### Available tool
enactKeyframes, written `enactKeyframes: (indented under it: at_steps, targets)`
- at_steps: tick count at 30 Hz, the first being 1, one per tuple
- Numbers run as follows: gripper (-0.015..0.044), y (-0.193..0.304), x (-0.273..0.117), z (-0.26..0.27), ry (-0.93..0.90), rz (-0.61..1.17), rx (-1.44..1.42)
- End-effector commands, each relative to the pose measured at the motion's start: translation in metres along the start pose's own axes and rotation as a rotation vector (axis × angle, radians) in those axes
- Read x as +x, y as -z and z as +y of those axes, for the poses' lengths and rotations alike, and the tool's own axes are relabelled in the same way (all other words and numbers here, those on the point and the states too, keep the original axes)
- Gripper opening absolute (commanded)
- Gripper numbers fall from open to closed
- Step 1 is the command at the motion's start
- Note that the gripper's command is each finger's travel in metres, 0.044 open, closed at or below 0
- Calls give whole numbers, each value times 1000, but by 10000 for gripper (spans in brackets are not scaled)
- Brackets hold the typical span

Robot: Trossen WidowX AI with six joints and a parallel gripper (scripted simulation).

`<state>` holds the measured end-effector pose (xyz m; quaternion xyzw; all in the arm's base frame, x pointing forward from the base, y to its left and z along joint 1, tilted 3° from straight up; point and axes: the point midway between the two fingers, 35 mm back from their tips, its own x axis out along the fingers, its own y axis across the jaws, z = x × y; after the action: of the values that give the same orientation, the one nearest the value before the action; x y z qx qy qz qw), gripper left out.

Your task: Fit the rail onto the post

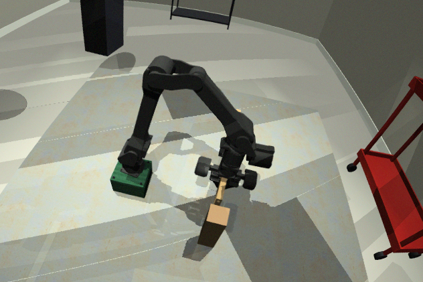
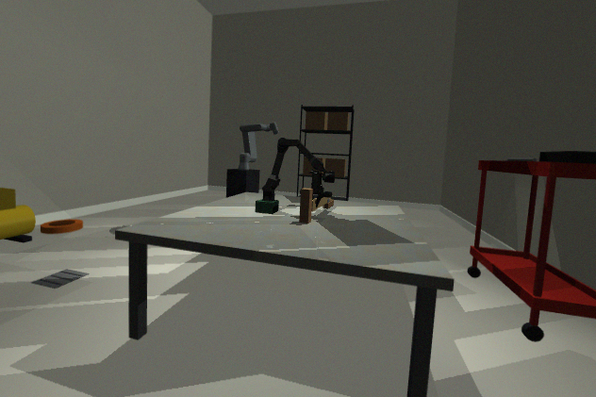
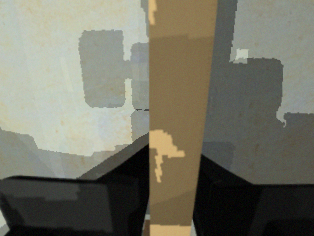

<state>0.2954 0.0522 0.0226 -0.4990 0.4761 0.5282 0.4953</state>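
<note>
The long wooden rail (image 1: 221, 191) (image 3: 182, 90) is held in my gripper (image 1: 222, 183) (image 3: 167, 149), which is shut on it near its near end. In the top view that end points at the upright wooden post (image 1: 217, 214) (image 2: 306, 206), with a narrow gap seeming to show between them. The rail looks raised off the table there. I cannot make out the pegs or tell whether they are in the holes. The arm hides the middle of the rail. Only a small tan piece shows behind the arm at the far end, so the bracket's hold on the rail cannot be judged.
The arm stands on a green base block (image 1: 131, 183) (image 2: 267, 206) left of the rail. The table's front edge (image 2: 284, 259) lies beyond the post. A red cart (image 1: 393, 196) (image 2: 554, 239) stands off to the right. Shadows cross the table around the post.
</note>
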Motion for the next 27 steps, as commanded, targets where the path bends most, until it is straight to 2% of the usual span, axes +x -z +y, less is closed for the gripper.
enactKeyframes:
  at_steps: [1, 27]
  targets:
    - [0, -1, -6, -3, 13, -8, -2]
    - [0, -1, -2, -1, 12, -8, -2]
